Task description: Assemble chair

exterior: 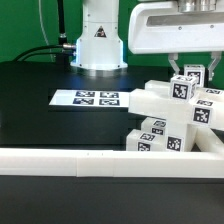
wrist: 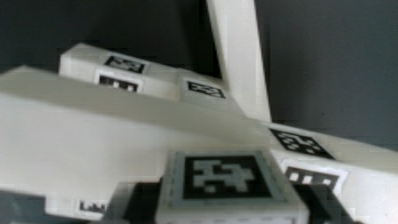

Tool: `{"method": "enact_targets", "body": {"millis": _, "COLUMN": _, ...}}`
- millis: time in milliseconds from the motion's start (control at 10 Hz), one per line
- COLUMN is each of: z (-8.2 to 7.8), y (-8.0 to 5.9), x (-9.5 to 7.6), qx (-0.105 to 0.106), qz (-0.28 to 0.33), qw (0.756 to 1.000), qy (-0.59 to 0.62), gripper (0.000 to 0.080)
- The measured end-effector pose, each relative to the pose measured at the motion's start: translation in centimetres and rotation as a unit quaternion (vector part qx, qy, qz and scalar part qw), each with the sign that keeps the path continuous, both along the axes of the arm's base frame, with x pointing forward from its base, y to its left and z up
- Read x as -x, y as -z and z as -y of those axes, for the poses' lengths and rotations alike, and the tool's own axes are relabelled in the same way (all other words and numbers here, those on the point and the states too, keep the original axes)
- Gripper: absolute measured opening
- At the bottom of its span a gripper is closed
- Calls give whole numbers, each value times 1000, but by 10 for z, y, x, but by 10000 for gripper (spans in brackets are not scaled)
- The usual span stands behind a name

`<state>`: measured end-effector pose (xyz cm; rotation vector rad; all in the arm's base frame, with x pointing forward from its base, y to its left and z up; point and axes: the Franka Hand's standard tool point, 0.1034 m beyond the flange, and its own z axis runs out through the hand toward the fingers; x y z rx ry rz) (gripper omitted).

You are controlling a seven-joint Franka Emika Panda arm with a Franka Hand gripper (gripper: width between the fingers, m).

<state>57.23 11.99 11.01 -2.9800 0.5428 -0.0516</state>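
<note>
Gripping a tagged white block [exterior: 181, 86] [wrist: 224, 176] is the gripper [exterior: 192, 70]; hovering over chair pieces [exterior: 168, 122] | marker board [exterior: 87, 98] lying on black table [exterior: 40, 110]; rail [exterior: 100, 160] fronting

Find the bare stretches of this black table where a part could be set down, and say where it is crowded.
Free: the black tabletop between the flat white marker board and the long plain white rail, toward the exterior view's left. Crowded: the exterior view's right, where chunky white tagged chair pieces pile together under the gripper.
</note>
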Motion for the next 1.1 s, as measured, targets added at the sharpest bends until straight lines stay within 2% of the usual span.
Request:
{"method": "enact_targets", "body": {"millis": 200, "z": -2, "y": 0, "x": 2, "qx": -18, "qz": -15, "qw": 989, "qy": 144, "gripper": 274}}
{"method": "enact_targets", "body": {"millis": 500, "z": -2, "y": 0, "x": -1, "qx": -36, "qz": -21, "qw": 963, "qy": 266, "gripper": 274}}
{"method": "enact_targets", "body": {"millis": 900, "z": -2, "y": 1, "x": -1, "qx": -48, "qz": -39, "qw": 919, "qy": 389, "gripper": 274}}
{"method": "enact_targets", "body": {"millis": 1100, "z": -3, "y": 1, "x": -1, "qx": -49, "qz": -40, "qw": 915, "qy": 397, "gripper": 274}}
